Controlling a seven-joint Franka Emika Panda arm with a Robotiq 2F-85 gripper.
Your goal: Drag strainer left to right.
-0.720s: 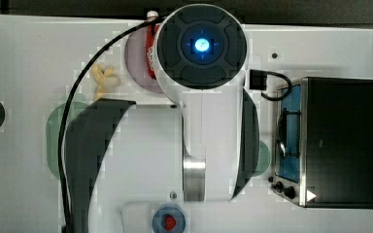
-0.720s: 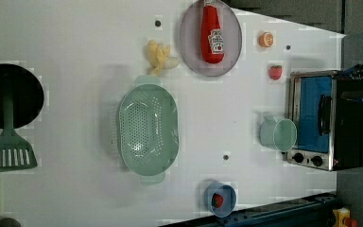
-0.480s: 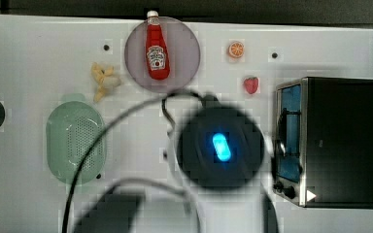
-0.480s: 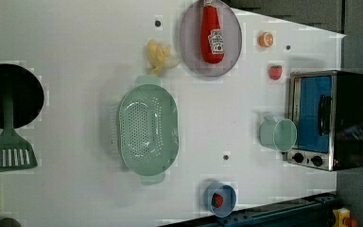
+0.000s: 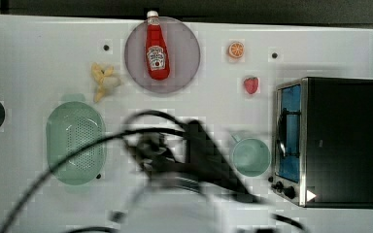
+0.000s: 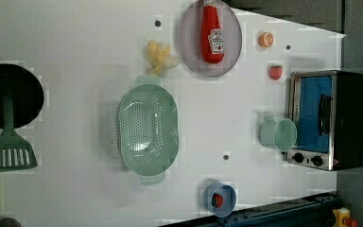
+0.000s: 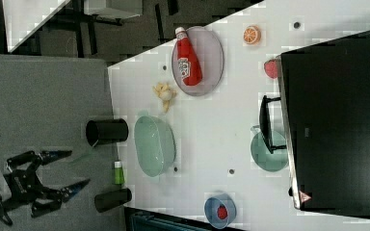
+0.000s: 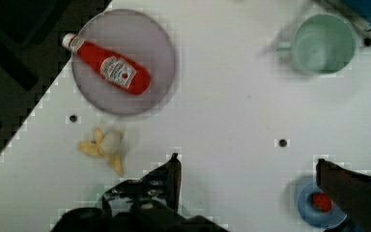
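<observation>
Arm [image 5: 194, 160] hangs blurred above the table [image 5: 29, 58], jaws wide apart.

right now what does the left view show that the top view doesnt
Left view alone: a green slotted spatula and a blue bowl holding a small red item. Top view alone: the blurred robot arm and its cable crossing the table. Both: the black pan, strainer, ketchup bottle on its plate, banana, mug, toaster oven, orange slice and strawberry.
</observation>
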